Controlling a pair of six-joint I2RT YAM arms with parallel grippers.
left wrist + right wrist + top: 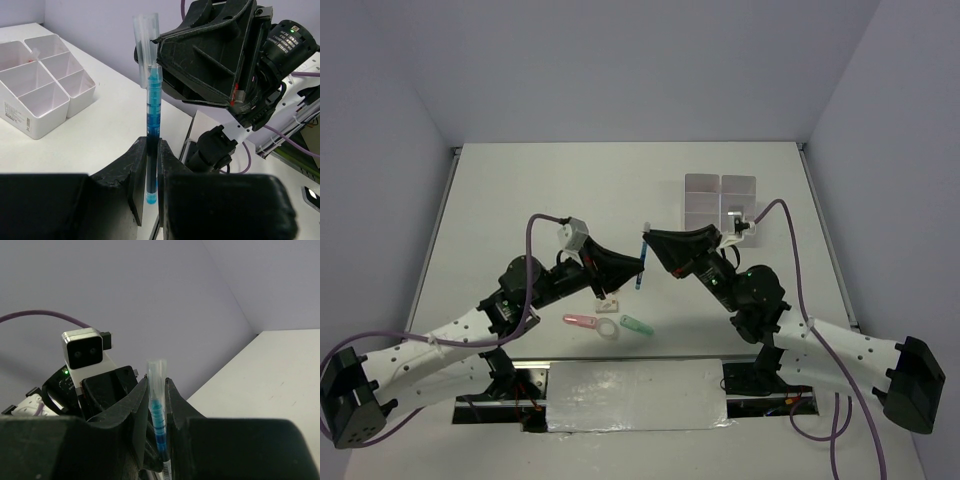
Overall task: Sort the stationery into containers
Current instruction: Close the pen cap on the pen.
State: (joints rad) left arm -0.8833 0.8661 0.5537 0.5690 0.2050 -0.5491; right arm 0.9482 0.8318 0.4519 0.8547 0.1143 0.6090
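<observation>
A thin blue pen (640, 266) with a clear cap hangs in the air between both arms, above the table's middle. My left gripper (639, 268) is shut on its blue barrel (152, 107) near the lower end. My right gripper (649, 240) is shut on the clear cap end (157, 377). The white containers (721, 201) stand at the back right, beyond the right gripper, and show at the left of the left wrist view (35, 107). On the table below lie a pink highlighter (581, 321), a clear ring (607, 328), a green piece (638, 325) and a small white eraser (610, 300).
A reflective sheet (635, 395) lies between the arm bases at the near edge. Purple cables (532, 270) loop off both wrists. The loose items sit just under the left forearm's reach, near the front.
</observation>
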